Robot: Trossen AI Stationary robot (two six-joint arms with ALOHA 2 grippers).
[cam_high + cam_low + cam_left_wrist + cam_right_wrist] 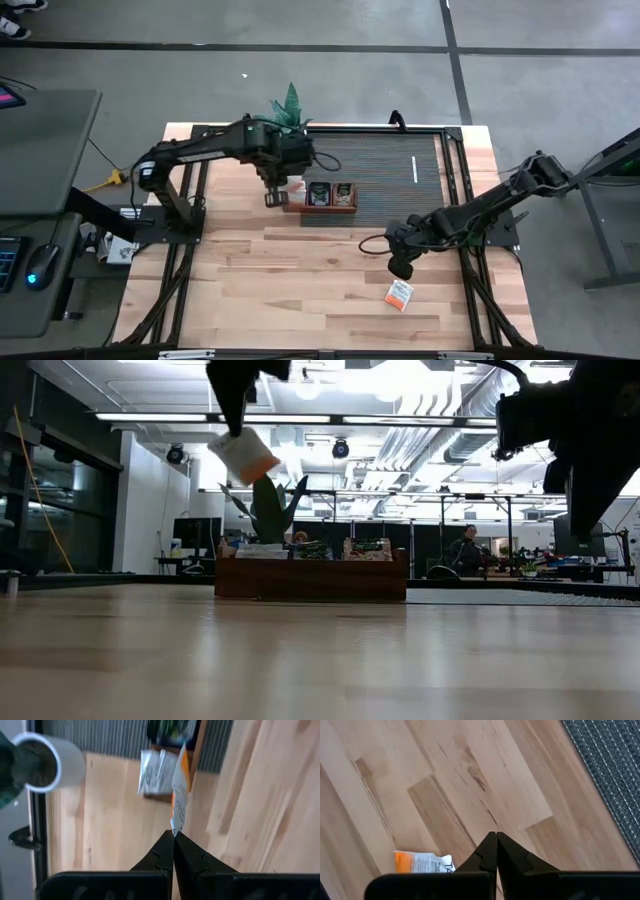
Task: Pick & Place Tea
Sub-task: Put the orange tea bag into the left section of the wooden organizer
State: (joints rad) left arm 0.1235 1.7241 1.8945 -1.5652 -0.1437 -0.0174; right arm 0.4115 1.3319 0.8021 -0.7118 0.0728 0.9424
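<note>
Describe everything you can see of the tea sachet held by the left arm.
The sachet is a small flat packet, white with an orange end and small print, looking like paper or foil. It is pinched at one edge by the left tool, whose fingers are shut on it. In the low view it hangs tilted in the air above the tray, near its left end. Only the tool touches it.

Print on the white-and-orange sachet (424, 863) near the worktop's front edge: only "TA" is legible; the remainder is unreadable.
</note>
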